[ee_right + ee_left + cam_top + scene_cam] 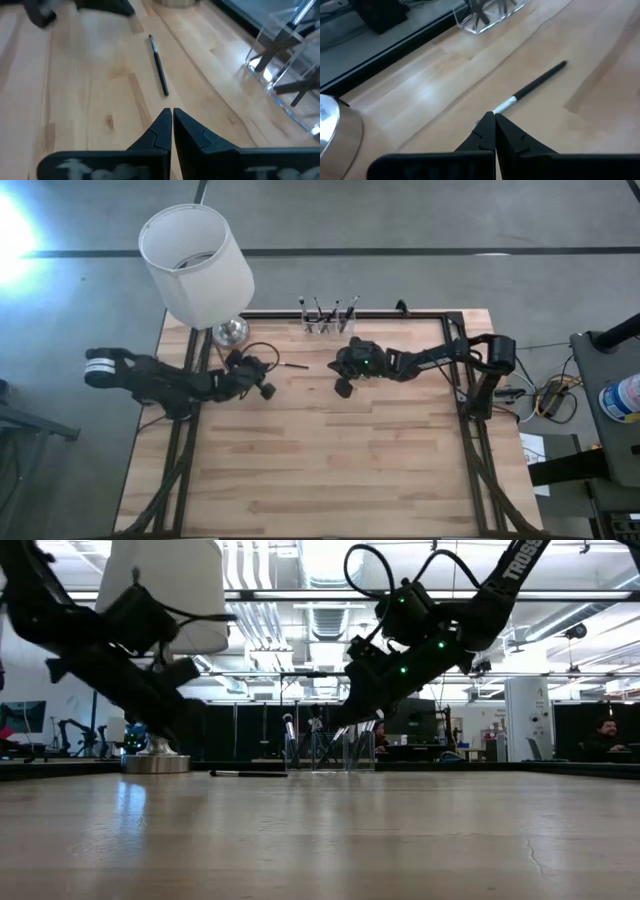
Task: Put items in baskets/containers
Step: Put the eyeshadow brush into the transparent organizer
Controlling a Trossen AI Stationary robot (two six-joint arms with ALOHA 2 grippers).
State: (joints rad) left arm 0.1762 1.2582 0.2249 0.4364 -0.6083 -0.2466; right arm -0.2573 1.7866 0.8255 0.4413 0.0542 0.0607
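One dark-handled makeup brush (294,364) (248,773) with a silver ferrule lies flat on the wooden table, between my two grippers. The clear holder (330,326) (330,752) stands at the far edge with several brushes upright in it. My left gripper (494,118) (270,368) is shut, with its tips at the brush's ferrule end (504,105); the bristle tip is hidden behind them. My right gripper (171,113) (336,370) is shut and hovers right of the brush (159,65), pointing at it, with the holder (287,70) beside it. My left gripper comes at the brush's ferrule end (501,107) along its length, from the table's left. The fingertips (487,125) are together and hide the bristle end. They do not touch the brush. The brush lies flat on the table.
A lamp with a big white shade (195,258) stands on a silver base (230,332) (155,762) at the far left, close to my left arm. A black frame (300,314) edges the table. Bare wood (330,460) stretches toward the near edge.
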